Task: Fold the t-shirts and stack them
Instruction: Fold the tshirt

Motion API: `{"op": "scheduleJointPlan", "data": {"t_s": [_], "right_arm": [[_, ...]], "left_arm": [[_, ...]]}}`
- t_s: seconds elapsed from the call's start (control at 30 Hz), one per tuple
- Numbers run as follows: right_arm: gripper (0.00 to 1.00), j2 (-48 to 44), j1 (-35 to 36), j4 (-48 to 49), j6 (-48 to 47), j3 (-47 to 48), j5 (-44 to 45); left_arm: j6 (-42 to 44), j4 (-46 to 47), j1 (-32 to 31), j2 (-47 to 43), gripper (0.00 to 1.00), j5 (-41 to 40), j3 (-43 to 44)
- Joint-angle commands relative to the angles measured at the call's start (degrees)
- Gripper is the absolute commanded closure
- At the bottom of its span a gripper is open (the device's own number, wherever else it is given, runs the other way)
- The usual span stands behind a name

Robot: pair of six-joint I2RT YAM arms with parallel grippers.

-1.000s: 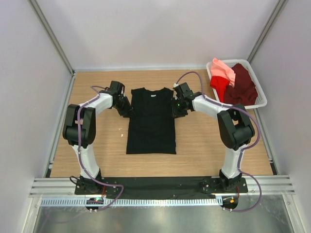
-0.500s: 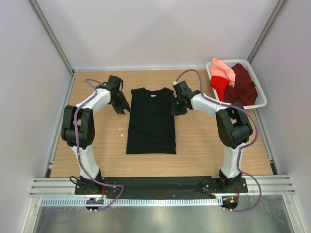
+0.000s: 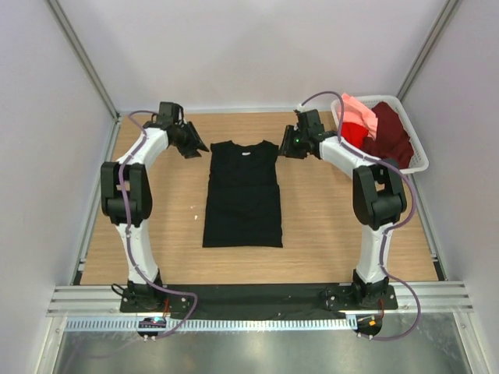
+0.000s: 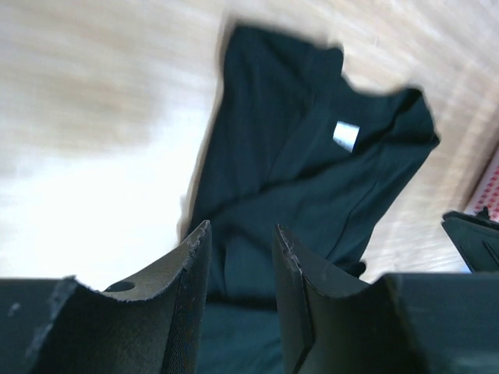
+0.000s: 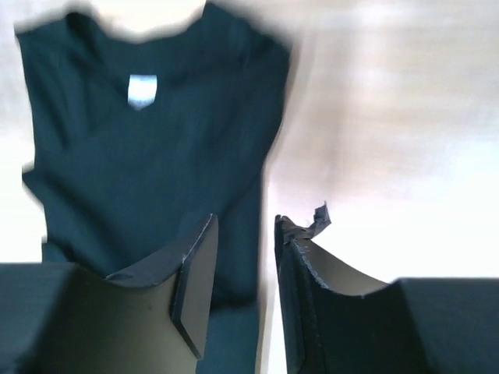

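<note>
A black t-shirt (image 3: 242,192) lies flat on the wooden table, sleeves folded in, its white neck label (image 3: 244,153) toward the back. It also fills the left wrist view (image 4: 312,171) and the right wrist view (image 5: 148,148). My left gripper (image 3: 196,146) hovers off the shirt's back left corner, jaws apart, with nothing between them (image 4: 238,234). Off the back right corner my right gripper (image 3: 285,148) is likewise open and empty (image 5: 245,226). Salmon-pink (image 3: 357,113), red (image 3: 351,138) and maroon (image 3: 387,136) t-shirts lie heaped in the basket.
A white slatted basket (image 3: 417,160) stands at the back right corner of the table. Grey walls enclose the table on three sides. A small white scrap (image 3: 195,218) lies on the wood left of the shirt.
Both grippers have let go of the shirt's folded sides and drawn back and outward to its back corners, jaws opening wider. The black shirt lies unmoved.
</note>
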Motion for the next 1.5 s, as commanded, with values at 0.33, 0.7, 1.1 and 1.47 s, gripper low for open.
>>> {"op": "scheduleJointPlan", "data": {"t_s": [0.33, 0.7, 1.1, 1.47], "right_arm": [[0.69, 19.88, -1.80, 9.39, -2.52, 18.96, -3.05], [0.64, 29.13, -1.80, 2.89, -6.56, 33.30, 0.21], [0.42, 10.24, -1.80, -10.19, -2.44, 26.11, -2.78], [0.41, -16.20, 4.17, -17.79, 7.31, -13.50, 1.88]], "left_arm": [[-0.26, 11.06, 2.55, 19.98, 0.61, 16.36, 17.22], [-0.78, 6.84, 4.91, 30.20, 0.61, 11.08, 30.49], [3.17, -3.17, 6.15, 3.07, 0.50, 4.67, 6.28], [-1.04, 2.96, -2.81, -28.57, 0.44, 1.06, -37.68]]}}
